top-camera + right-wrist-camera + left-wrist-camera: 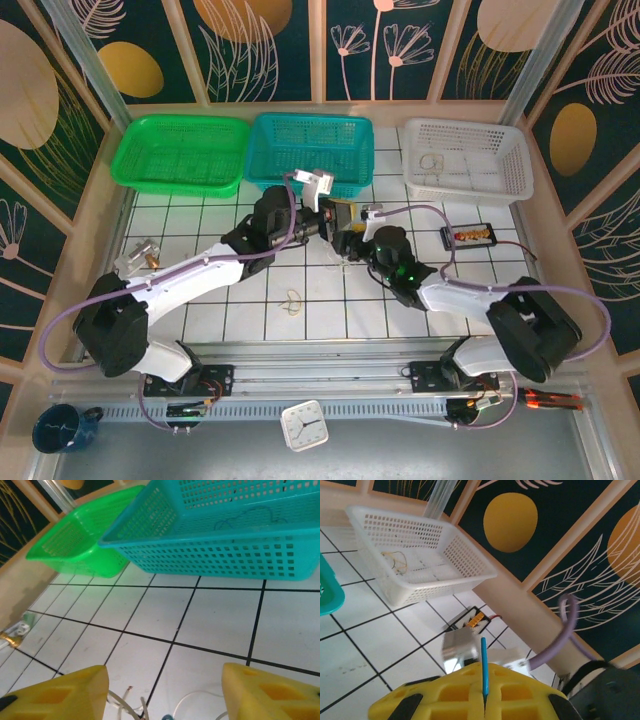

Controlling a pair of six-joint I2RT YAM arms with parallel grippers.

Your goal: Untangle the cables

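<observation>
My left gripper (485, 672) has its yellow jaws pressed together on a thin blue cable (483, 660), which stands up out of the seam. In the top view this gripper (338, 216) hangs over the middle of the table, close to my right gripper (351, 241). The right gripper (165, 690) is open, its yellow fingers (65, 695) wide apart well above pale white cables (127, 705) on the tiles. A blue tip (167, 717) shows at the bottom edge between them. A tan cable loop (292, 301) lies alone nearer the front.
A green basket (180, 152), a teal basket (312, 150) holding a blue wire (250, 517), and a white basket (467, 160) holding a tan wire (395, 562) line the back. A small black box (468, 234) sits right. A metal fitting (140, 258) lies left.
</observation>
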